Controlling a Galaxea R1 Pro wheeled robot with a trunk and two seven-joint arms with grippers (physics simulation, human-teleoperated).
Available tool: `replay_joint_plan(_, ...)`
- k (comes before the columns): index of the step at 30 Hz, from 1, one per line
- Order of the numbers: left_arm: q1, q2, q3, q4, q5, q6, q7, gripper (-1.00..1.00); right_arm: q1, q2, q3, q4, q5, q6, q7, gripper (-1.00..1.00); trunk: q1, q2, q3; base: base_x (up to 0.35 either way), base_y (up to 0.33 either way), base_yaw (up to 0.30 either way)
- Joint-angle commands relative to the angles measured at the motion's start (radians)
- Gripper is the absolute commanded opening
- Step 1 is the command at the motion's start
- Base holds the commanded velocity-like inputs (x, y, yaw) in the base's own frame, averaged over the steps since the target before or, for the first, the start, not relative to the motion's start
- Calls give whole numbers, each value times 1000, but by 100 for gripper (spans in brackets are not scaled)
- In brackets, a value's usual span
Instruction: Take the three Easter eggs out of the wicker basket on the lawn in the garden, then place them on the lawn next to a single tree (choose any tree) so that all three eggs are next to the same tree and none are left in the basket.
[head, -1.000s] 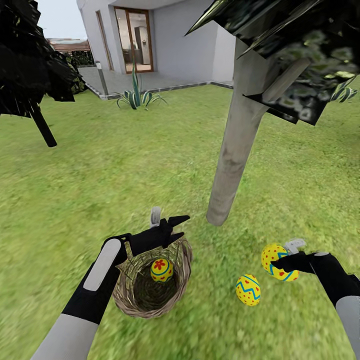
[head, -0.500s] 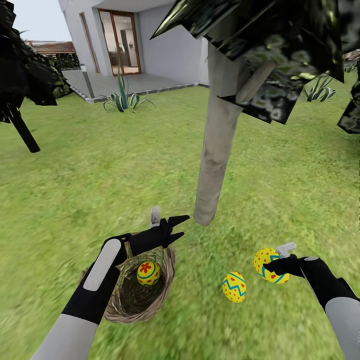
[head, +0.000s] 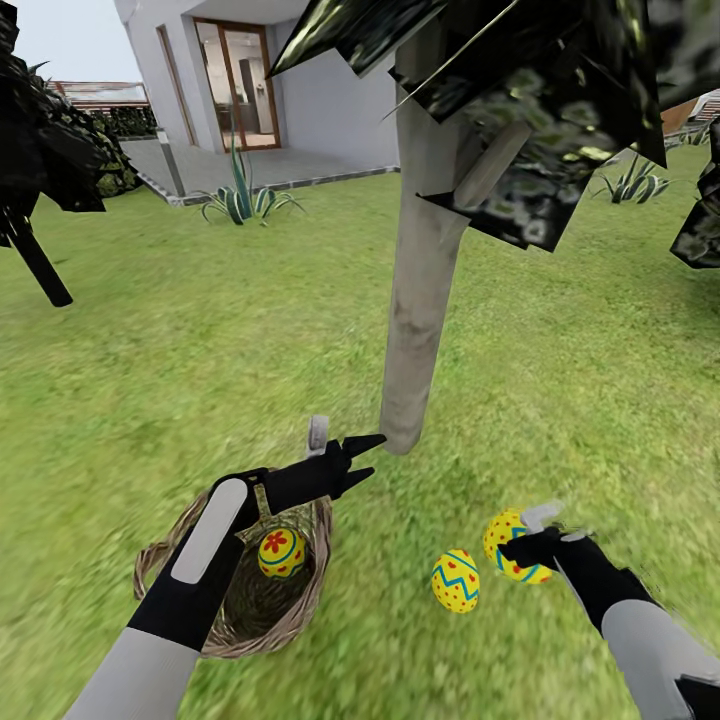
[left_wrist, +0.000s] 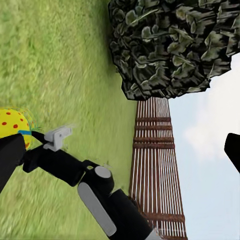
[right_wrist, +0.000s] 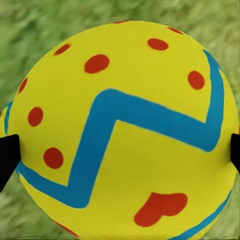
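**One egg gripped by the tree, one on the grass, one in the basket**

The right gripper (head: 527, 541) is closed around a yellow egg with red dots and a blue zigzag band (head: 510, 545), its black fingers pressing on either side; the right wrist view shows that same egg (right_wrist: 120, 130) close up, with the two dark fingertips at its flanks and blurred grass behind it. Whether this egg rests on the ground or hangs just above it is hard to tell from the head view. Just beside it, toward the robot's left, a second yellow egg with a blue zigzag (head: 455, 581) lies on the mottled green lawn (head: 200, 330). Both sit near the foot of the tree with the thick pale grey-beige trunk (head: 420, 300), whose dark angular foliage hangs overhead.

The left gripper (head: 345, 455) hovers above the far rim of the round brown woven wicker basket (head: 160, 560), its black fingers spread apart and holding nothing. Inside the basket lies the third yellow egg, marked with a red flower and a blue band (head: 281, 553). The basket stands on the grass near the trunk, to the left of the other two eggs.

Farther off stand a white house with a glass door (head: 240, 85), a spiky striped green plant (head: 240, 195) at the paving's edge, and a near-black tree with a thin trunk (head: 35, 150).
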Motion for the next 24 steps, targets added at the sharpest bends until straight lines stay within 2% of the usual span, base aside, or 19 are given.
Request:
replay_joint_plan(1,0,0,1,0,1,4,1,100,-2,19,-9,19,12,-4,-29,-100,0,0,-1,0,0,0)
replay_joint_plan(5,0,0,1,0,1,3,0,100,-9,31,-9,35,12,-18,-67,-100,0,0,-1,0,0,0)
replay_joint_plan(9,0,0,1,0,1,3,0,100,-11,32,-9,28,11,-85,-70,-100,0,0,-1,0,0,0)
replay_joint_plan(20,-1,0,1,-1,1,4,0,100,-11,31,-9,22,10,-93,-71,-100,0,0,-9,0,-2,0)
replay_joint_plan(24,-1,0,1,-2,1,4,0,100,-11,31,-9,22,10,-94,-71,-100,0,0,-15,17,-165,0)
